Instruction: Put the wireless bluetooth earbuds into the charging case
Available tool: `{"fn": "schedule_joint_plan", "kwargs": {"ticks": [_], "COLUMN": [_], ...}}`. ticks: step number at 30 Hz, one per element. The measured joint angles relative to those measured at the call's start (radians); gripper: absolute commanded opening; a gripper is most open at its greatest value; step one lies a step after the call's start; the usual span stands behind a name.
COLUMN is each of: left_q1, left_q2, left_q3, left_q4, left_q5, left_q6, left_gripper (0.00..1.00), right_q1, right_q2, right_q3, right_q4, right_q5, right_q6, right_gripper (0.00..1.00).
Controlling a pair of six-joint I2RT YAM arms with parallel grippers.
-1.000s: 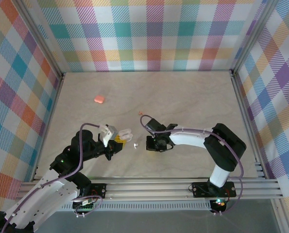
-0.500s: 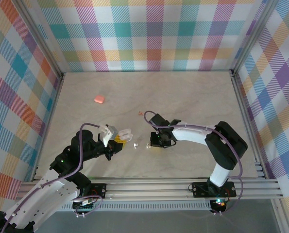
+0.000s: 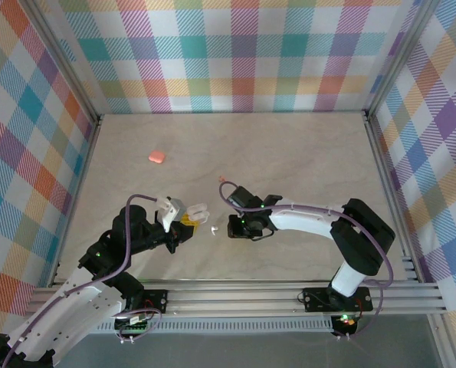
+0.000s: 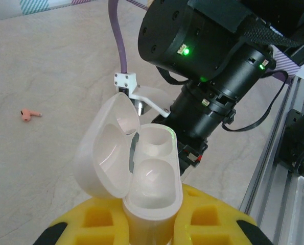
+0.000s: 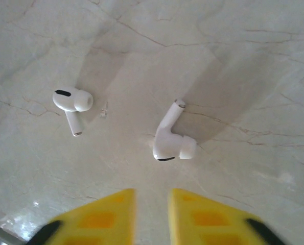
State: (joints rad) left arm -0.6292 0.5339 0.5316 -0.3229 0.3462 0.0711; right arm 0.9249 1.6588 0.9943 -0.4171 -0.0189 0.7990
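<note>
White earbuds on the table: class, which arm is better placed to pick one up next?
Right. The right gripper hangs open over a white earbud; the left gripper is clamped on the open case.

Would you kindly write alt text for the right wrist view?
Two white earbuds lie apart on a pale marbled table: the left earbud and the centre earbud. The yellow jaws stand apart at the bottom edge, gripping nothing.
</note>
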Motion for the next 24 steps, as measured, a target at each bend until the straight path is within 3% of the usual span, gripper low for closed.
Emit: {"fn": "schedule_joint_plan", "kwargs": {"ticks": [4, 24], "left_q1": [0.000, 0.000], "left_q2": [-0.005, -0.031], "left_q3": [0.000, 0.000], "left_q4": [-0.016, -0.024], "left_q5": [0.000, -0.019], "left_q6": [0.000, -0.001], "left_gripper": [0.00, 0.00], "right_q1": [-0.007, -0.035], "right_q2": [0.012, 0.228], "right_q3": [0.069, 0.213], "right_q4": [-0.044, -0.100], "right_q5": [0.035, -0.043], "right_q6": [-0.016, -0.184], "right_gripper": [0.55, 0.44]}}
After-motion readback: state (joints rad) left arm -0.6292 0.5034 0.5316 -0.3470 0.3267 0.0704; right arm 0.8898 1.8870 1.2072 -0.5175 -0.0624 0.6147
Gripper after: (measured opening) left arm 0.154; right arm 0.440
